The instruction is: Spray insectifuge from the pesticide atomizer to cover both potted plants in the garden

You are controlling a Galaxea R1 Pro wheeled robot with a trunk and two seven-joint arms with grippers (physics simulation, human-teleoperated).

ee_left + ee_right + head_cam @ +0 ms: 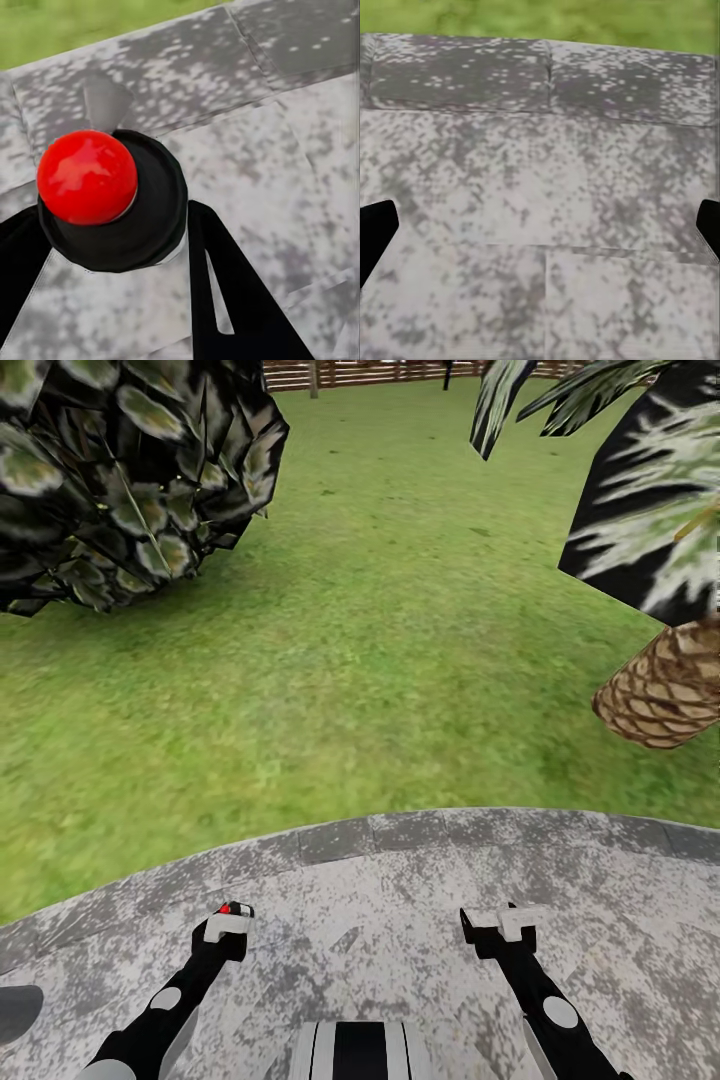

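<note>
"Where's the pesticide atomizer (112,199) got to? I can't pick it out from here."

"Left arm has it. In the left wrist view the dark bottle sits between the two black fingers (225,292) of the left pincer (228,923), red ball at its tip facing the camera. From the head view it's only a red speck at the lower left of the frame, right at the pincer's end."

"So the left pincer is clenched on it?"

"Clamped round it, yes, one finger on each side. The bottle's long axis seems to run along the fingers, red end outward, though the angle makes that hard to judge."

"And the other arm?"

"The right pincer (503,925), lower right of centre, carries nothing. Its wrist view shows a dark fingertip (376,229) at each edge of the frame, spread wide, with bare paved patch (540,150) between."

"Any potted plants to spray?"

"None that I can see. Past the paving there's lawn (380,610), a dark broad-leaved shrub (120,470) at the upper left, a palm trunk (665,685) at the right edge and the fence (370,372) along the top. My guess is the base must turn or roll to find them, with the left arm the one to aim."
</note>
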